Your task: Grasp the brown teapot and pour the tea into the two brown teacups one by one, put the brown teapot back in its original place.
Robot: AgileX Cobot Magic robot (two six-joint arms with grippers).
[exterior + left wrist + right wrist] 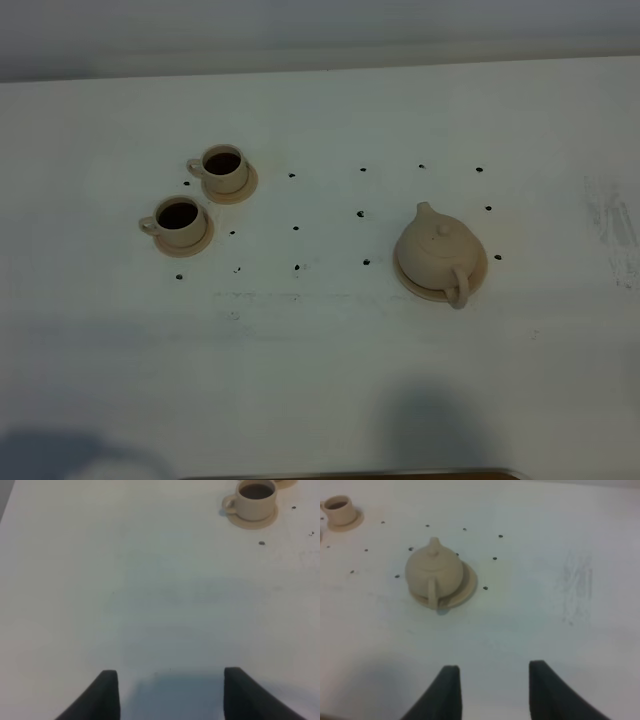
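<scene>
Left hand point(170, 692): I see its fingers apart over bare worktop point(150, 590), gripping nothing; one cup sits well ahead of it.

Front cup point(179, 220): upright on its own saucer at the left of the worktop, handle pointing left, dark tea inside.

Back cup point(224, 167): upright on its saucer just behind and right of the front one, also dark with tea. From the left wrist only one cup point(256, 499) shows in full.

Worktop marks: small dark specks are scattered between the cups and the teapot; I cannot tell whether they are drips or markers.

Teapot point(439, 253): standing upright, lid on, on the coaster point(482, 278) at the right, spout toward the back, loop handle toward me. It sits a little off centre, so the coaster's rim shows mostly on its right.

Right hand point(492, 690): fingers apart and empty, low over bare worktop near me, well clear of the teapot point(434, 570), which stands ahead of it on the coaster point(465, 587).

Progress: I judge the pours done, since both cups hold tea, and the teapot is on its coaster with no hand on it.

Left to do: nothing of the task that I can see; at most I would park both arms.
</scene>
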